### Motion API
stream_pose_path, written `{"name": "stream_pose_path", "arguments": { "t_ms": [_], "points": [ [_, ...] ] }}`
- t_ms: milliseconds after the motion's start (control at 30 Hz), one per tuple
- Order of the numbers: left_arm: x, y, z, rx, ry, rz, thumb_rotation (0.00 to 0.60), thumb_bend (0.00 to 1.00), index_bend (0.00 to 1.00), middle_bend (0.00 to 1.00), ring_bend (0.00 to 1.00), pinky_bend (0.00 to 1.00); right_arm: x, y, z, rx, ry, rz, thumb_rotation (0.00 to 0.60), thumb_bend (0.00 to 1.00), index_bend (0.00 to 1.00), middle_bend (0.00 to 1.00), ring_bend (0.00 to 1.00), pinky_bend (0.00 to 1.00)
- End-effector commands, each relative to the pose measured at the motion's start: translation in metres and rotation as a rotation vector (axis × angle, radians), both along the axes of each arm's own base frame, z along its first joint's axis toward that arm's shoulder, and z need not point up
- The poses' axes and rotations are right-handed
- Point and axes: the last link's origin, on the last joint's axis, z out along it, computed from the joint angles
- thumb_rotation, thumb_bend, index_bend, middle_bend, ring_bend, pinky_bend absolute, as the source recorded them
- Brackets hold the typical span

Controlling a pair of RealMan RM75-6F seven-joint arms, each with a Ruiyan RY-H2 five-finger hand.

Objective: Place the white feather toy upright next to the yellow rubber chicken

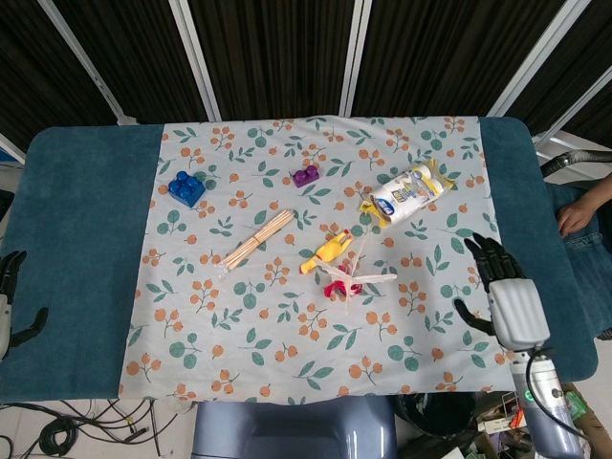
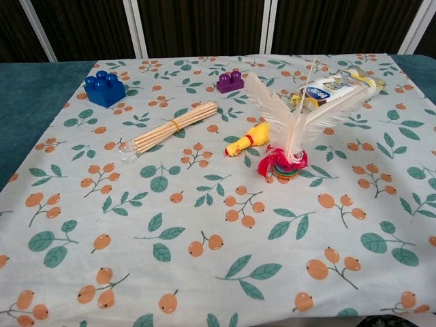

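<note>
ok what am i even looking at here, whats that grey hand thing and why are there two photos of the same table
It is a robot with two arms, each ending in a mechanical hand, steered remotely by a person. Both photos come from the robot's own cameras: the head view looks down on the whole table, the chest view looks across it from lower down.

The right hand is the grey one at the table's right edge, fingers spread, holding nothing. The left hand is just visible at the far left edge, also empty.

On the floral cloth lie a blue block, a purple block, a bundle of wooden sticks, a snack packet, a yellow rubber chicken, and a white feather toy standing upright on its red base right beside the chicken.
</note>
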Motion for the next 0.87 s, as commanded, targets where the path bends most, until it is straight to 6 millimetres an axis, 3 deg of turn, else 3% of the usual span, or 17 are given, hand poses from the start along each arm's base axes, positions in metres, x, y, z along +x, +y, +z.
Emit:
{"name": "stream_pose_path", "arguments": {
  "t_ms": [33, 367, 867],
  "points": [
    [0.000, 0.000, 0.000, 0.001, 0.000, 0.000, 0.600, 0.32, 0.04, 0.06, 0.01, 0.05, -0.018, 0.033, -0.002, -0.044, 0.096, -0.036, 0.600, 0.20, 0.00, 0.01, 0.04, 0.15],
    [0.000, -0.001, 0.001, 0.002, -0.001, -0.004, 0.600, 0.32, 0.04, 0.06, 0.01, 0.05, -0.054, 0.047, -0.006, -0.050, 0.123, -0.107, 0.600, 0.19, 0.00, 0.01, 0.04, 0.15],
    [0.000, -0.001, 0.000, 0.004, 0.008, -0.006, 0.600, 0.32, 0.04, 0.06, 0.01, 0.05, -0.091, 0.038, 0.009, -0.081, 0.100, -0.122, 0.600, 0.19, 0.00, 0.02, 0.04, 0.15]
  ]
}}
